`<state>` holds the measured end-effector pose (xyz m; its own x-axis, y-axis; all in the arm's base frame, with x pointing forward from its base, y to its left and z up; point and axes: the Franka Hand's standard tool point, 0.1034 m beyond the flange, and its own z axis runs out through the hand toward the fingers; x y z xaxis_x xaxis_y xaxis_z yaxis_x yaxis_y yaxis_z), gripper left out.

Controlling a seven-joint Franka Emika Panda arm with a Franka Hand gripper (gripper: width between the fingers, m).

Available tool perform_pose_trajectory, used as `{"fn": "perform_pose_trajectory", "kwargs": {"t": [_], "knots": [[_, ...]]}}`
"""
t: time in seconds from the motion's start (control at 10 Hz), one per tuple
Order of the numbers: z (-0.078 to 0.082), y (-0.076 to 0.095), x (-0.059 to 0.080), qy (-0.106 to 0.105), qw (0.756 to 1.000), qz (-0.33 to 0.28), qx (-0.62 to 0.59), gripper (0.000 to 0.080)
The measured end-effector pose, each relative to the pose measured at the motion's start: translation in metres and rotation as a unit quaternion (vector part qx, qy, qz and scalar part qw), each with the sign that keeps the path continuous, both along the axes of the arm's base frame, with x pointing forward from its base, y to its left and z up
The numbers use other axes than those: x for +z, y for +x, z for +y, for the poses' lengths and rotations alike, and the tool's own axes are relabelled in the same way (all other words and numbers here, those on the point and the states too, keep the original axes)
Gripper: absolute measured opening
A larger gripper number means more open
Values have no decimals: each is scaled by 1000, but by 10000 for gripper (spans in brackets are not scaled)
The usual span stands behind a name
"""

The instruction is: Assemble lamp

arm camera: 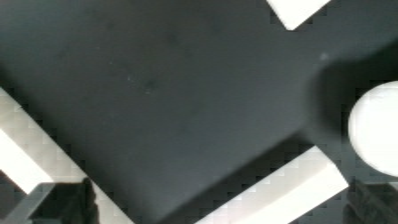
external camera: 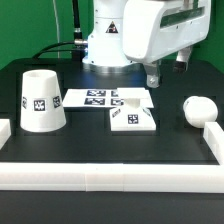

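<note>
Plastic, white and smooth, is the material of all three lamp pieces, and each one sits apart from the others on the matte black table (external camera: 100, 145); the shade (external camera: 42, 100) is a tapered bucket shape standing with its narrow end up at the exterior view's left, with square black-and-white tags on its wall; the base (external camera: 133, 118) is a sloped block with a raised neck near the middle with a tag on its front edge, close against the thin marker board (external camera: 92, 97), touching or not I cannot tell; the bulb (external camera: 200, 108) is a rounded lump at the exterior view's right. Long blocky white rails (external camera: 110, 178) border the table.

The arm (external camera: 130, 35) has glossy white shells and reaches down behind the base; the gripper (external camera: 153, 78) hangs above the table, pointing down and touching nothing. In the wrist view two dark fingers show; the fingers seem set wide, with only bare table and rail between them; the bulb (arm camera: 375, 120) is partly in that picture, not between the fingers.
</note>
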<state>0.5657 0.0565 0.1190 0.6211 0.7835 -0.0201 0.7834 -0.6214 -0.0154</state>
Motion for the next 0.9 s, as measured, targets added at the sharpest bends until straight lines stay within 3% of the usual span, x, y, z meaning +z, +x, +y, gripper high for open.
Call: {"fn": "perform_pose_trajectory", "kwargs": {"t": [0.9], "knots": [[0, 0, -1, 0, 1000, 1, 0, 699]]}}
